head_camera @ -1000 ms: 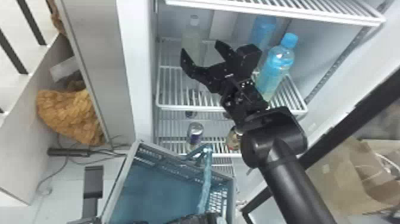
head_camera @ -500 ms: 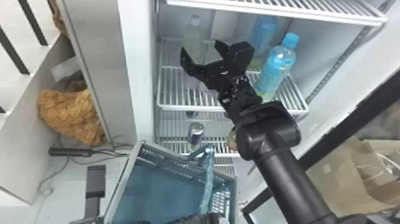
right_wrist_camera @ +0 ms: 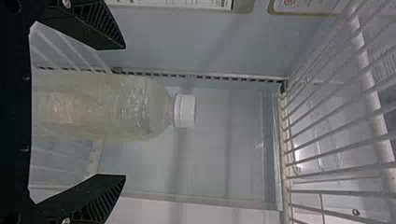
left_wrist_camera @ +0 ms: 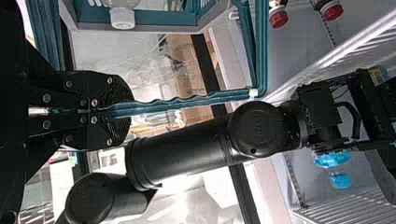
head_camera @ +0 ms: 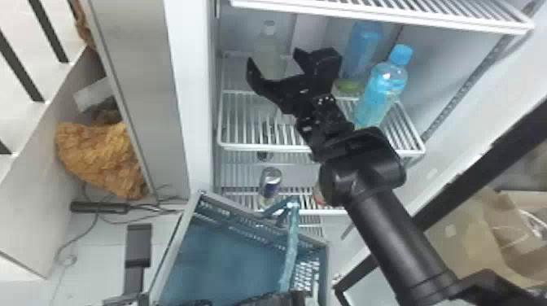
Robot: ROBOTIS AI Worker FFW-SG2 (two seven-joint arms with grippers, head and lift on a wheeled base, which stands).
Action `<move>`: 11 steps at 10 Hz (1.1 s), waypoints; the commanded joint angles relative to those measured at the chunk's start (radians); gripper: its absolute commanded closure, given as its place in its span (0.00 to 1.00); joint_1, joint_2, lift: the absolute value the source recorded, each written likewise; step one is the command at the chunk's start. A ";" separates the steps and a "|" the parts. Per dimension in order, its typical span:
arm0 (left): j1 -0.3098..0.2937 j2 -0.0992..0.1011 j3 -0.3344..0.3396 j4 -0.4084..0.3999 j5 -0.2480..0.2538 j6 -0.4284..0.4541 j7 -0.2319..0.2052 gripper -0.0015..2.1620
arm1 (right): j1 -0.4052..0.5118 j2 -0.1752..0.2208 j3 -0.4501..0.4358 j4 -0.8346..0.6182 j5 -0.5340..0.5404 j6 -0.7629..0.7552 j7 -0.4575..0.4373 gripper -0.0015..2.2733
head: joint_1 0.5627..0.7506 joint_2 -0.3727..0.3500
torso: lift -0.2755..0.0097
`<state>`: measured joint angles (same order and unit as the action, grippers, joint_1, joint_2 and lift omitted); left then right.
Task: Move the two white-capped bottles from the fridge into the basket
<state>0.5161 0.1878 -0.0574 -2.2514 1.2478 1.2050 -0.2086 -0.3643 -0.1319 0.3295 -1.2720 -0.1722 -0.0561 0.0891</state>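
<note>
My right gripper (head_camera: 273,57) is open over the upper fridge shelf, its two fingers on either side of the white-capped bottle (head_camera: 268,51). From the right wrist, that upright bottle (right_wrist_camera: 116,109) with its white cap stands between the spread fingertips of the gripper (right_wrist_camera: 123,112), which are not closed on it. My left gripper (head_camera: 281,300), at the bottom edge, has its fingers shut on the teal handle (left_wrist_camera: 187,100) of the basket (head_camera: 173,248); the left wrist view shows this gripper (left_wrist_camera: 109,111) up close. Another white-capped bottle (left_wrist_camera: 122,17) lies at the basket (left_wrist_camera: 163,17).
Blue-capped bottles (head_camera: 382,89) stand on the shelf's right side. Above hangs a wire shelf (head_camera: 386,18). Lower down are a can (head_camera: 270,181) and more wire shelving. Left of the opening is the white fridge wall (head_camera: 189,89); red-capped bottles (left_wrist_camera: 279,16) show beyond the basket.
The right arm has shifted slightly forward and to the left, bringing its open gripper farther in around the bottle. My left gripper keeps its hold on the basket handle.
</note>
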 commanded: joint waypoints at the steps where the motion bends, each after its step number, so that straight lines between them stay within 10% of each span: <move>1: -0.003 0.001 -0.002 0.004 0.001 0.000 0.000 0.55 | -0.026 0.000 0.018 0.019 -0.011 0.000 -0.008 0.02 | 0.70 0.28 | 0.97; 5: -0.015 0.002 -0.010 0.012 0.001 0.000 0.000 0.55 | -0.078 0.005 0.043 0.090 -0.049 0.000 -0.017 0.06 | 0.70 0.30 | 0.97; 9: -0.023 0.004 -0.014 0.019 0.001 0.000 0.000 0.55 | -0.114 0.000 0.079 0.132 -0.079 0.000 -0.028 0.38 | 0.70 0.30 | 0.97; 11: -0.020 0.006 -0.012 0.019 0.006 0.000 0.000 0.55 | -0.109 -0.003 0.095 0.120 -0.115 -0.010 -0.028 0.39 | 0.70 0.31 | 0.97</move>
<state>0.4944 0.1918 -0.0718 -2.2322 1.2524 1.2042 -0.2086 -0.4765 -0.1344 0.4197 -1.1448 -0.2756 -0.0603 0.0617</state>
